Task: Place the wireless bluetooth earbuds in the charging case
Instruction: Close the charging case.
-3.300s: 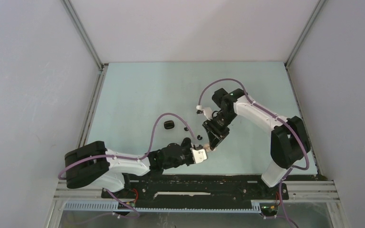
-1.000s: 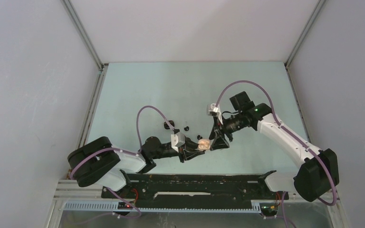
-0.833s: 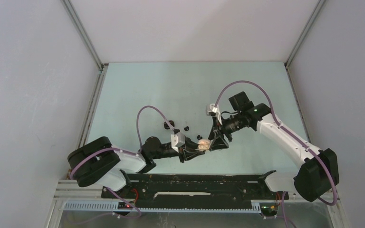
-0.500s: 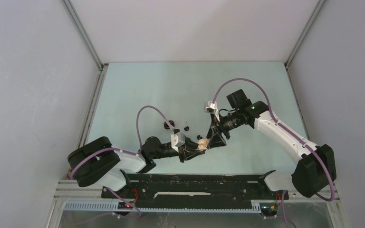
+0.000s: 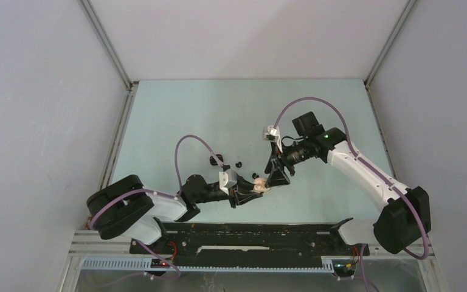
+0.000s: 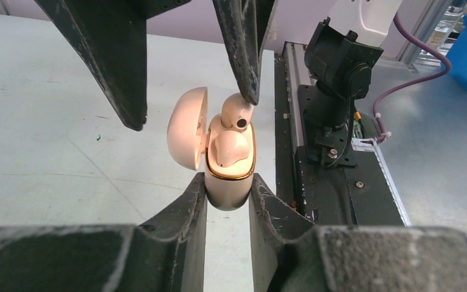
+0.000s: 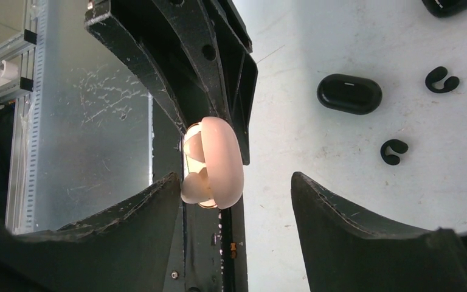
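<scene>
The left gripper (image 6: 227, 181) is clamped on the lower body of a beige charging case (image 6: 228, 196), one finger pressed to each side, case held upright off the table (image 5: 176, 115). The lid (image 6: 186, 137) is swung open to one side, still hinged; a gold rim (image 6: 250, 165) rings the opening. One beige earbud (image 6: 230, 149) lies seated inside. A second beige earbud (image 6: 236, 115) pokes up above the rim at the far end, tilted, w/ a dark spot on its side; whether it is fully seated can't be told.

The right gripper (image 7: 236, 178) comes in from the opposite side w/ jaws wide apart, straddling the case and gripping nothing. The tip of one finger (image 6: 246, 67) touches the top of the raised earbud; the other finger (image 6: 118, 73) stands just beside the open lid, a gap btwn them.

On the table beyond, per the right wrist view: a closed black case (image 7: 349, 93) lying flat; a black curled earbud (image 7: 441, 79) near it; another black earbud (image 7: 393, 151) a bit further off, all apart from each other. A further black item (image 7: 450, 5) is cut off at the frame edge, so can't be ID'd.

From above, both arms meet near the table's near-middle; purple cables loop over each arm.
</scene>
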You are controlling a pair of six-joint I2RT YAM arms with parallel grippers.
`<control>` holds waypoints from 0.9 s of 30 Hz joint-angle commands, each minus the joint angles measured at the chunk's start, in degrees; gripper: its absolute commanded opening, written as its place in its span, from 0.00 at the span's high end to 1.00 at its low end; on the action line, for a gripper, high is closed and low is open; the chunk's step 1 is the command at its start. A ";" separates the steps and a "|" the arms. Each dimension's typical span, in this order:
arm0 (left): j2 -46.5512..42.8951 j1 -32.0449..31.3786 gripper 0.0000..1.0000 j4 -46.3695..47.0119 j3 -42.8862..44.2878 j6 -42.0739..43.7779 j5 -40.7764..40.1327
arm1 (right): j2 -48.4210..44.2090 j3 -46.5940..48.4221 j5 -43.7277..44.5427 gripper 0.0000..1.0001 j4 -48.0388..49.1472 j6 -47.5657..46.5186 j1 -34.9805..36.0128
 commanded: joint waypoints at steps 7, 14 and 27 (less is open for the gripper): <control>0.61 0.05 1.00 1.64 1.69 -0.13 1.14 | 0.30 2.64 -1.12 0.29 1.77 0.85 0.44; 0.95 0.05 1.00 1.59 1.98 -0.42 1.14 | -1.04 2.59 -3.71 0.27 -2.92 -5.93 0.33; 0.91 0.93 1.00 -0.61 2.37 -1.81 -1.12 | -11.92 2.65 -10.32 0.33 -19.80 -22.33 -3.31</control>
